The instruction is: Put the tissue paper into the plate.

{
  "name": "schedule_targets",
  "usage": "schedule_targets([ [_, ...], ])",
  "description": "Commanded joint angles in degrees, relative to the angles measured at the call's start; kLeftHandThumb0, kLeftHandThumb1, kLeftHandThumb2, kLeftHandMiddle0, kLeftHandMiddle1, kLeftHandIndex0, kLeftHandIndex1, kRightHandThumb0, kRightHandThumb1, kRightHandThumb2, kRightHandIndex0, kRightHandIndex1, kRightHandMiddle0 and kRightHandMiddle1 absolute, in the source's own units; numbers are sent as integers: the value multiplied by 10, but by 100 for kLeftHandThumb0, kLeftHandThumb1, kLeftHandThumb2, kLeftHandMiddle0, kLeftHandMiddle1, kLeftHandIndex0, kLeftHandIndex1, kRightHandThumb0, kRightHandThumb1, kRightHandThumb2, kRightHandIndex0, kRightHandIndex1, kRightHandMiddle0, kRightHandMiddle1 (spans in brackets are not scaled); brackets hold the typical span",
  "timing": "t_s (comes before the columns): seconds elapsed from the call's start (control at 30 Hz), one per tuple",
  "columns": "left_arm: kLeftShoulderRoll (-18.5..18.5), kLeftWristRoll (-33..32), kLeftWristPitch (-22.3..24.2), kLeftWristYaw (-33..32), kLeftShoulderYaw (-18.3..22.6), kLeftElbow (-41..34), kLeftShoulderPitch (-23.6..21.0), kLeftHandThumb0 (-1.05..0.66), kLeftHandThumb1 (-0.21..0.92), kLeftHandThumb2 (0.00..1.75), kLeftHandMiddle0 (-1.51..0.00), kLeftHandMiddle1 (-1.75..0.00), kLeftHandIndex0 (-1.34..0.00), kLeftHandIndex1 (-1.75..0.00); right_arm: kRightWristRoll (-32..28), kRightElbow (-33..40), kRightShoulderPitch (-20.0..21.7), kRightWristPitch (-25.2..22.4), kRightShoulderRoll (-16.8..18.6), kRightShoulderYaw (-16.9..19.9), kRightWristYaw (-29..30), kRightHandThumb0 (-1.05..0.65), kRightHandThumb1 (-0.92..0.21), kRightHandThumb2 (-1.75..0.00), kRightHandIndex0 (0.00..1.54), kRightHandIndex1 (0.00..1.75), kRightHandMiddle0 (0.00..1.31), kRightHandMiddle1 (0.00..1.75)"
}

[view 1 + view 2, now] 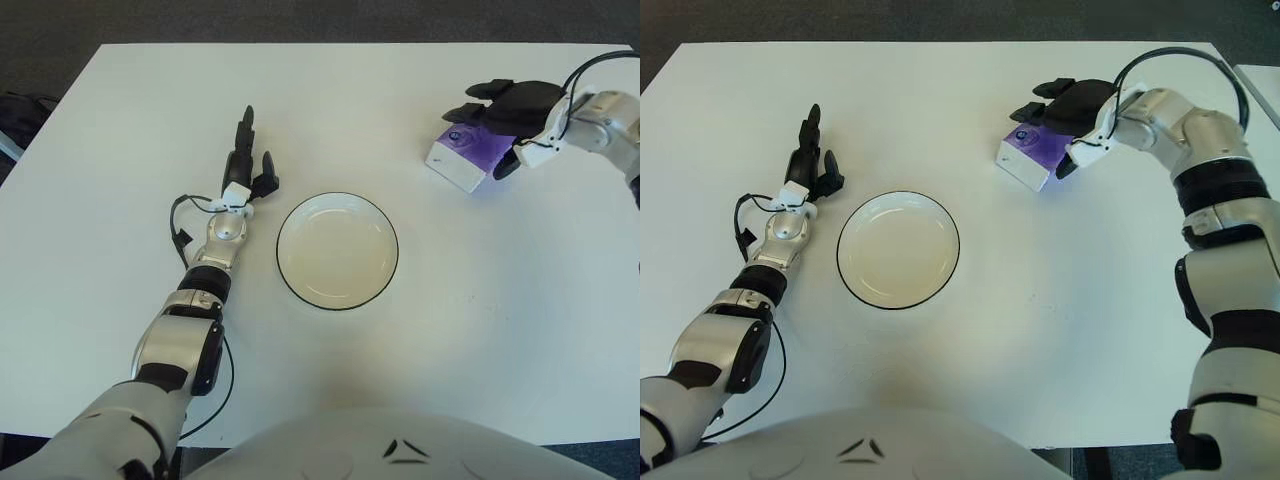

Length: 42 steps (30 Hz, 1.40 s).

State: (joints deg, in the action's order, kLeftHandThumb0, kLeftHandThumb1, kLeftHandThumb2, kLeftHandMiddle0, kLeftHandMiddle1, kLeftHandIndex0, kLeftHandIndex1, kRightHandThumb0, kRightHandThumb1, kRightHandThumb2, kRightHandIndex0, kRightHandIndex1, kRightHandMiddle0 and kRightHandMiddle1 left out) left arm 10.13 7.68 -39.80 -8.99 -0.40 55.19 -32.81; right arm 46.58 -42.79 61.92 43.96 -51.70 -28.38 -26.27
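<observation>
tissue pack point(463, 157) under loosely spread right hand point(510, 110), one plate point(337, 250), one pack

Tissue pack point(467, 156): far right edge was covered by the right hand point(518, 105); whether the fingers touched it could not be told.
Pack label: print was too small to read.
Right arm: cut off by the right edge in the left eye view.
Desk point(480, 320): near edge was hidden behind the robot's torso.
Dark object point(20, 110): cut off at the left edge, unidentifiable.

A lab-like or office room: a plain white table point(120, 120) stands on dark grey carpet point(300, 20).
</observation>
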Motion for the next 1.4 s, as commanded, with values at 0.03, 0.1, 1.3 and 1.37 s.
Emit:
schedule_targets([
  [0.03,-15,8,-14,2,-7,66,118,-91,92,102,0,0,0,-5,-63,43,22,-1,-44,33,-104,-104,-79,-12,0,0,0,16],
  [0.1,-15,8,-13,4,-7,69,117,-91,92,102,0,0,0,-5,-66,58,23,-6,-51,40,-116,-104,-78,-12,0,0,0,17],
  [1.3,-5,12,-9,10,-8,91,103,-90,92,101,-2,-1,0,-5,-96,186,-10,-78,-72,86,-254,-86,-71,-14,0,0,0,0],
  [1.37,-5,12,-9,9,-8,90,103,-90,92,101,-2,-1,0,-5,-97,188,-15,-78,-71,87,-250,-87,-70,-15,0,0,0,0],
])
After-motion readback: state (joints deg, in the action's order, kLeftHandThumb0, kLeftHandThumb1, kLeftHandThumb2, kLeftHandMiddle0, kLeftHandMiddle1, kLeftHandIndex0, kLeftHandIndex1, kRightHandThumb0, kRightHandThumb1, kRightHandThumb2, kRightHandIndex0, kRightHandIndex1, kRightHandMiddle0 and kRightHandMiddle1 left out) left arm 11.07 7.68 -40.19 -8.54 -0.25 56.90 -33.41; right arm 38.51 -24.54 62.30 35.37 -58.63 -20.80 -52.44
